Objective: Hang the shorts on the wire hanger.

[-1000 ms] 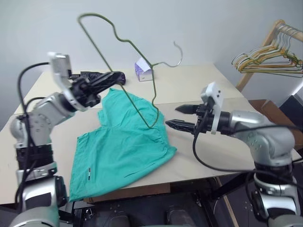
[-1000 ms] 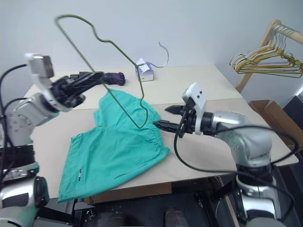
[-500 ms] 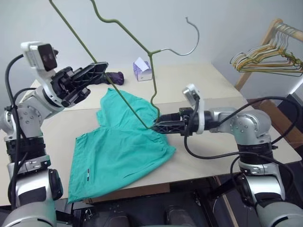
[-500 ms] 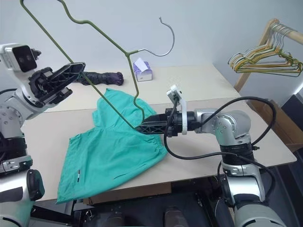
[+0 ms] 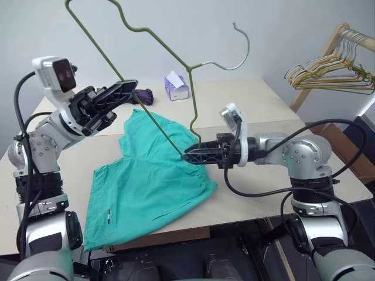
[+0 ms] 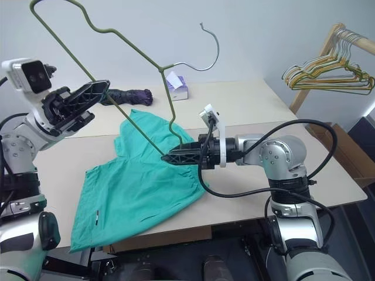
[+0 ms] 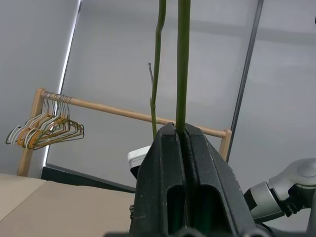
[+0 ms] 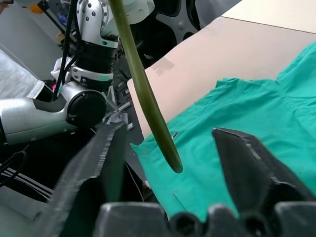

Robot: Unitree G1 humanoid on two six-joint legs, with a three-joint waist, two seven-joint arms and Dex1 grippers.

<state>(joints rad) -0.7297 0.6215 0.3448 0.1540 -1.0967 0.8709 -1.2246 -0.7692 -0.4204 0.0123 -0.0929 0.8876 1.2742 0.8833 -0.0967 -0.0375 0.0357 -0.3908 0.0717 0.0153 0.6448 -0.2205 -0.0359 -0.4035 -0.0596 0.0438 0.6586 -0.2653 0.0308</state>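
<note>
The shorts [image 5: 151, 175] are spread on a pale table [image 5: 252, 105] before a grey wall. The wire hanger [image 5: 158, 126] is clamped in the closed left gripper [image 5: 123, 91] above them. Its lower corner sits between the parted fingers of the right gripper [image 5: 188, 156], seemingly untouched. A wooden rack of hangers [image 5: 334, 70] stands at right.

Silver-grey jointed arms are carrying black cables looping along them; each is ending in a black two-fingered gripper, left gripper [image 5: 120, 93] and right gripper [image 5: 190, 156], topped by white wrist-camera housings.
</note>
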